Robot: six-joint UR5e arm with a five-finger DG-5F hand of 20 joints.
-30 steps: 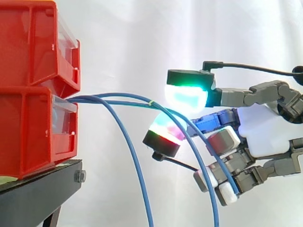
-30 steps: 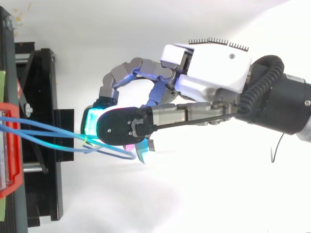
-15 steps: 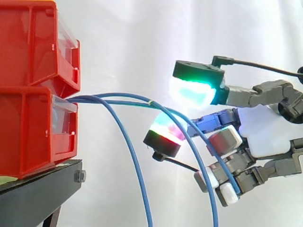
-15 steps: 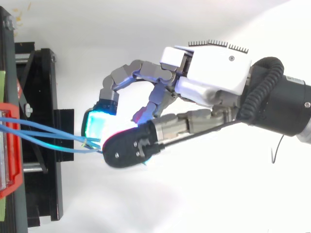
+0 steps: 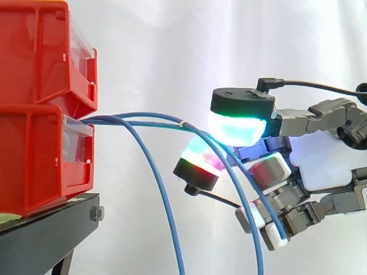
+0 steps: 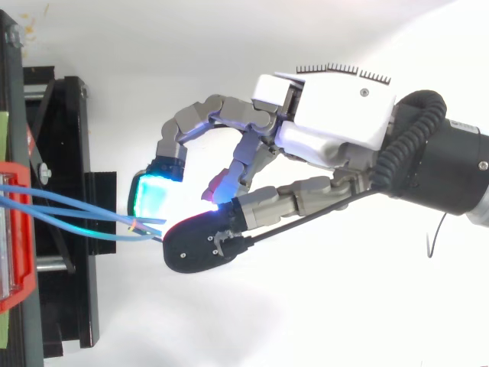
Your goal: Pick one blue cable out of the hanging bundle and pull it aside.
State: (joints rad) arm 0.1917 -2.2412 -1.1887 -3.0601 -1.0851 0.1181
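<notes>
- The multi-fingered robot hand [image 6: 328, 115] is curling round two of the thin blue cables [image 5: 112, 120], its glowing pads [image 5: 235, 126] standing narrowly apart above and below them
- The cables are leaving the lower of the stacked red plastic bins [image 5: 40, 166] and drooping towards the hand
- Risk: both strands are sitting in the gap (only one is wanted), so a pull now would likely be dragging two aside
- Count: three cables, two bins, one black metal stand [image 5: 46, 235], one hand
</notes>
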